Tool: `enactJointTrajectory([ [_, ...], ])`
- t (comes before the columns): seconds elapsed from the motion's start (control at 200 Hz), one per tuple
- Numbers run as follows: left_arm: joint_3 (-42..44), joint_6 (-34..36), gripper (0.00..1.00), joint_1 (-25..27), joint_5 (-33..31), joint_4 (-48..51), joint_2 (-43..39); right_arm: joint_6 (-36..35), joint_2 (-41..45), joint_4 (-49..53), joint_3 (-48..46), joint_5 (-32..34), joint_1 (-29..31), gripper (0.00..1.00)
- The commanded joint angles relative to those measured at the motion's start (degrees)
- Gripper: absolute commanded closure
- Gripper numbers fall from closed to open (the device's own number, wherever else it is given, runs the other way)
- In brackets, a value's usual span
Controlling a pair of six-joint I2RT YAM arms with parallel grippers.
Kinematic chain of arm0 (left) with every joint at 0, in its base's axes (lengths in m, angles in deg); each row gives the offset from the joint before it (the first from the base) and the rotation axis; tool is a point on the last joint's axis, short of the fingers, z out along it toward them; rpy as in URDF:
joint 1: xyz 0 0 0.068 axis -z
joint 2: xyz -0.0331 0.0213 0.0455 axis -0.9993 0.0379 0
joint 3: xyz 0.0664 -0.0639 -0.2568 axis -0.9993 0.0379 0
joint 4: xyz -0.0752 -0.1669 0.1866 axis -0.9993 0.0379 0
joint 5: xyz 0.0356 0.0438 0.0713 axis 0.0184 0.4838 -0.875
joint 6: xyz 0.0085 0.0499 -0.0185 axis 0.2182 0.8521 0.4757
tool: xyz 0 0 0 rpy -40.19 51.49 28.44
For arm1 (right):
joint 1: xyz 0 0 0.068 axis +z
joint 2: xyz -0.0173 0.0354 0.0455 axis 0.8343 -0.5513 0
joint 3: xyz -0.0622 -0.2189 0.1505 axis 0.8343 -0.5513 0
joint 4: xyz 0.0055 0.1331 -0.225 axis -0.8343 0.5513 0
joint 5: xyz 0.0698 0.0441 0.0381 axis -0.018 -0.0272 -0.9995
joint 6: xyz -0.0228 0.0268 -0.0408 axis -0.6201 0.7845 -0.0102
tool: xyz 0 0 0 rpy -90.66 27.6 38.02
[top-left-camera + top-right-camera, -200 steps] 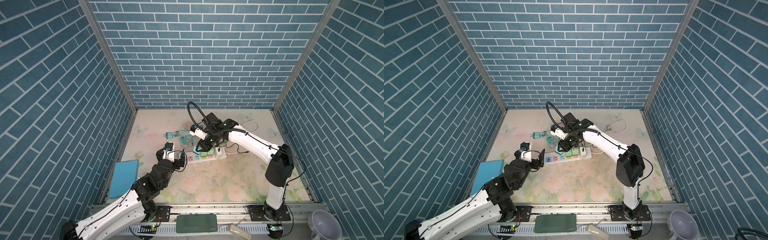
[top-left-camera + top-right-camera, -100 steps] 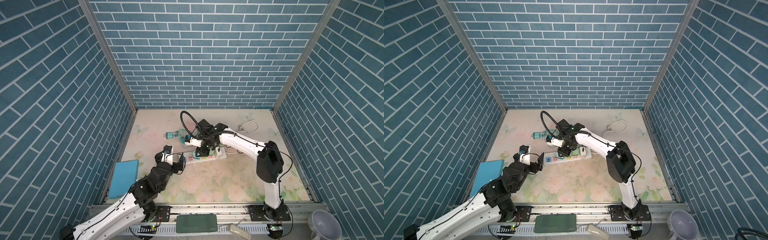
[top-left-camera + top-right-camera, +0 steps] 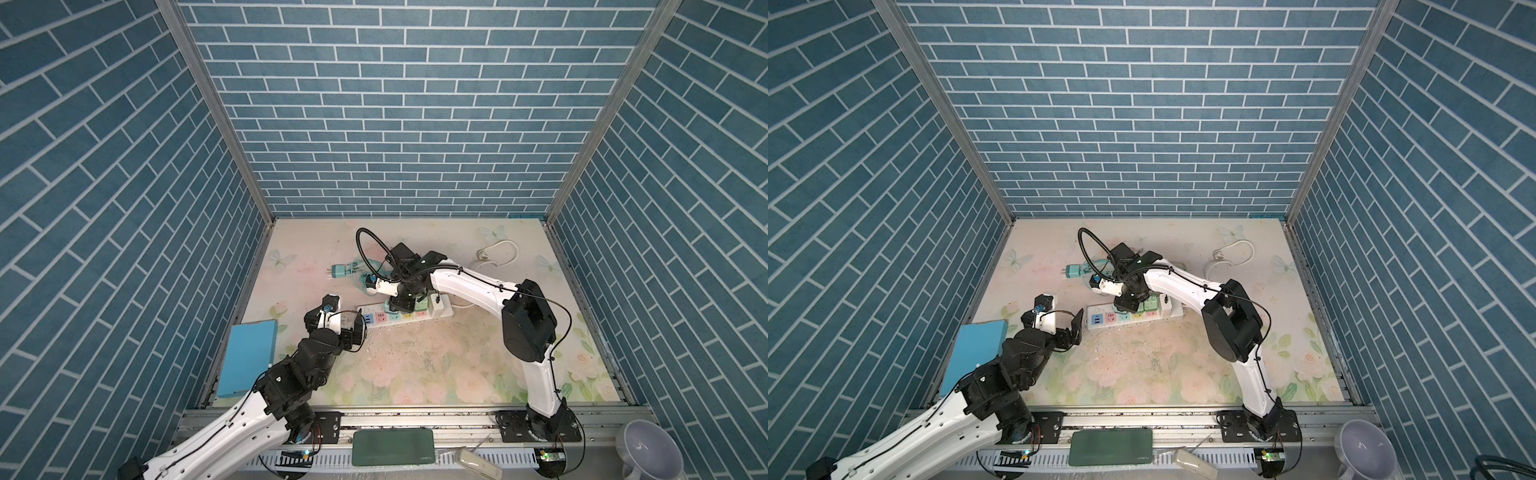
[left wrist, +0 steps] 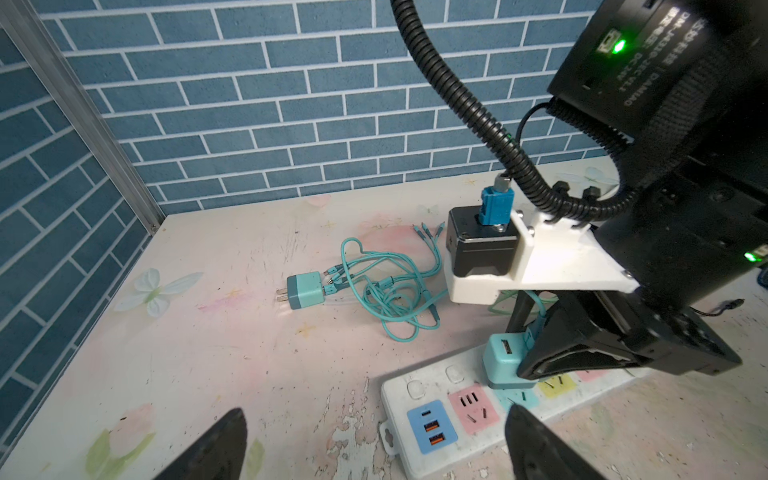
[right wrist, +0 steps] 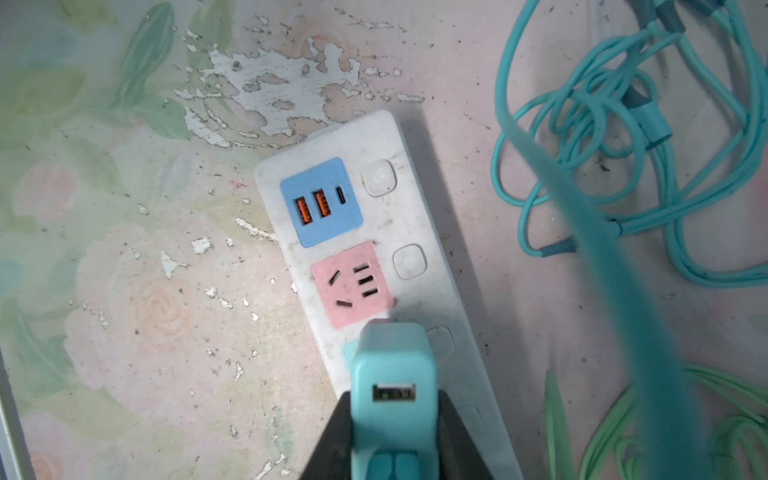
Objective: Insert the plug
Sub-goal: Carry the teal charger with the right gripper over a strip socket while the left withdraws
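My right gripper (image 5: 394, 399) is shut on a teal plug (image 5: 392, 374), a small cube with a USB port on top. It holds the plug upright on the white power strip (image 5: 419, 216), on the teal socket next to the pink socket (image 5: 351, 284). The prongs are hidden. Both top views show this gripper (image 3: 401, 305) (image 3: 1128, 305) over the strip (image 3: 432, 321) (image 3: 1177, 314). In the left wrist view the plug (image 4: 503, 357) rests against the strip's face. My left gripper (image 4: 376, 415) (image 3: 345, 328) is open and empty, just off the strip's blue USB end.
A second teal charger (image 3: 340, 272) (image 4: 305, 290) lies behind the strip with its tangled teal cables (image 5: 582, 124). A green plug (image 3: 419, 305) and a white plug (image 3: 436, 303) sit in the strip's right half. A blue box (image 3: 249, 357) lies at the left edge.
The right gripper has carried the teal plug down and slightly left onto the strip. The left gripper's jaws have spread a little wider.
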Motion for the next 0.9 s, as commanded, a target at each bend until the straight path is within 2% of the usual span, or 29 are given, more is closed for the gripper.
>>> enactJointTrajectory([
  [0.0, 0.7, -0.4, 0.03, -0.5, -1.2, 0.1, 0.2, -3.9, -0.2, -1.9, -1.6, 1.2, 0.0, 1.00],
  [0.145, 1.0, -0.6, 0.03, -0.6, -1.2, -0.3, 0.1, -4.3, 0.0, -1.2, -2.6, 1.0, 0.0, 1.00],
  [0.41, 1.6, -1.0, 0.02, -0.8, -0.8, -0.9, 0.1, -3.8, 4.5, -4.0, -10.0, 0.6, -0.2, 1.00],
  [0.685, 1.7, -1.7, 0.03, -0.8, -0.6, -0.8, 0.1, -4.9, 4.5, -4.3, -10.3, 2.3, -0.3, 1.00],
  [0.895, 2.3, -1.7, 0.02, -0.8, -0.6, -1.2, 0.1, -6.3, 3.9, -0.8, -6.1, 3.6, -0.5, 1.00],
])
